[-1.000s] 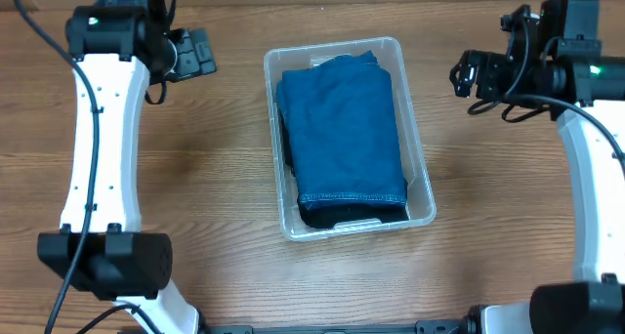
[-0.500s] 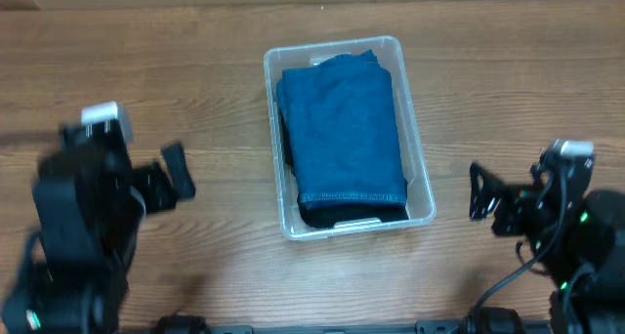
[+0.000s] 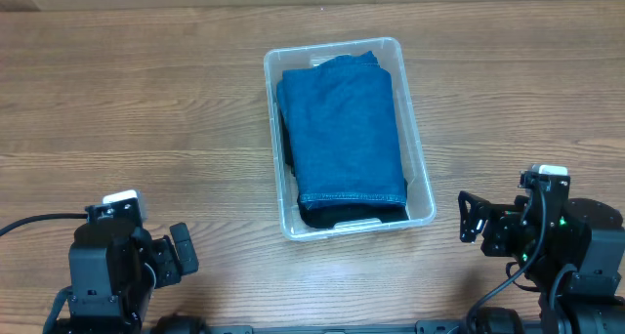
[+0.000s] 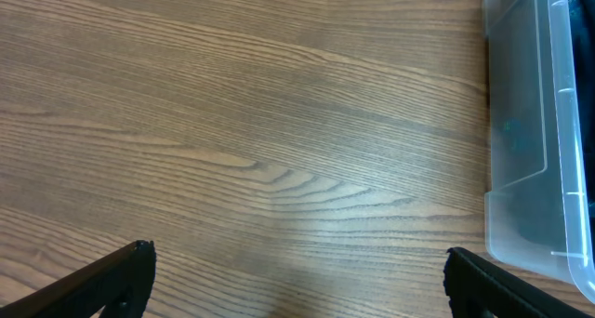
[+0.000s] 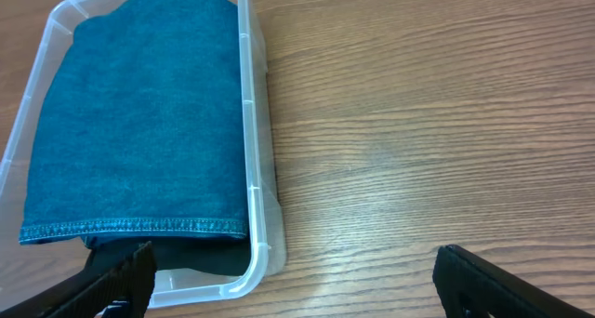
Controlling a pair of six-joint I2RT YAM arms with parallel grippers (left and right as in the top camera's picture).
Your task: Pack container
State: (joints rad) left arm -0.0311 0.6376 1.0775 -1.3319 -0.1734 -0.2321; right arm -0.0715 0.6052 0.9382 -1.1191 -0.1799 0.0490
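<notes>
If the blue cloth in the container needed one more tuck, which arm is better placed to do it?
Right, marginally. The right fingers sit closer to the container than the left fingers, and the right wrist view shows the blue cloth; the left sees only the wall. Both pairs open.

Robot lab (wood-grain table (image 3: 146,109))

the left gripper (image 3: 184,253) hovers near the table's front left corner, the right gripper (image 3: 471,220) near the front right corner. both point inward, fingers spread wide, holding nothing.
</notes>
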